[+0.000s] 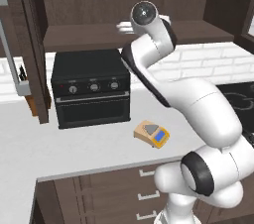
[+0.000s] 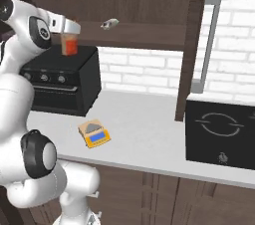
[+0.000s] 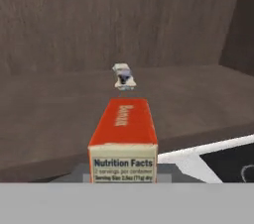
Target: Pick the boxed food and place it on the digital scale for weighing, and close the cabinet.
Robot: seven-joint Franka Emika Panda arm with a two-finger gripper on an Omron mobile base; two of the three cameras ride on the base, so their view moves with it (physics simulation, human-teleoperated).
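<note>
The boxed food (image 2: 70, 46), an orange-red carton, hangs from my gripper (image 2: 69, 35), which is shut on it just in front of the cabinet shelf and above the black toaster oven. In the hand view the carton (image 3: 124, 131) lies close below the camera, its "Nutrition Facts" label facing me. Down on the white counter sits the yellow digital scale (image 1: 152, 134) (image 2: 94, 134), with nothing on its grey plate. The dark cabinet stands open, one door (image 2: 192, 45) swung out on the right and the other (image 1: 31, 49) on the left.
A small white-grey object (image 2: 109, 23) (image 3: 122, 76) rests on the cabinet shelf (image 3: 54, 114) behind the carton. The toaster oven (image 1: 92, 89) stands on the counter left of the scale. A black cooktop (image 2: 219, 129) lies at the right. Drawers (image 1: 144, 188) run below the counter edge.
</note>
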